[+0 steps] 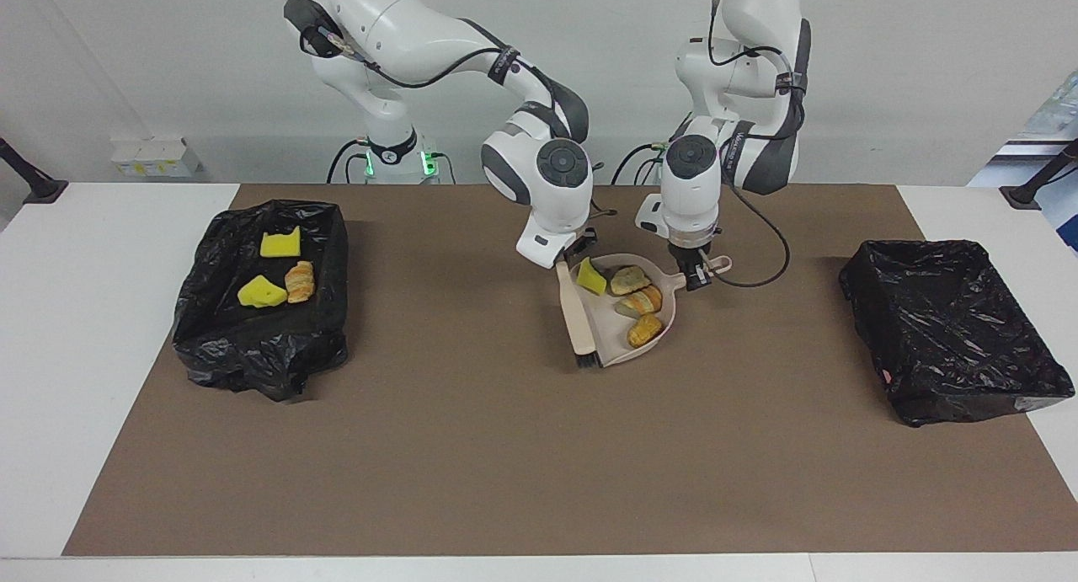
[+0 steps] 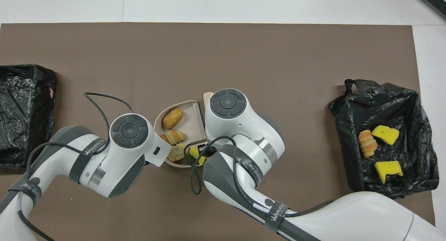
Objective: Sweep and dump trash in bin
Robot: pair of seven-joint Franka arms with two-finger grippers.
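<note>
The beige dustpan (image 1: 608,328) lies mid-table and holds trash: a yellow sponge scrap (image 1: 591,277) and three bread lumps (image 1: 644,329). My left gripper (image 1: 697,277) is shut on the dustpan's handle (image 1: 718,264). My right gripper (image 1: 579,249) is shut on the beige brush (image 1: 577,312), which lies along the pan's edge toward the right arm's end, its black bristles (image 1: 587,361) at the pan's mouth. In the overhead view the wrists hide both grippers. The pan (image 2: 190,115), bread (image 2: 172,118) and sponge scrap (image 2: 194,151) show between them.
A black-lined bin (image 1: 261,346) at the right arm's end of the table holds two yellow sponge scraps (image 1: 280,243) and a bread lump (image 1: 299,280); it also shows in the overhead view (image 2: 383,94). A second black-lined bin (image 1: 952,329) stands at the left arm's end.
</note>
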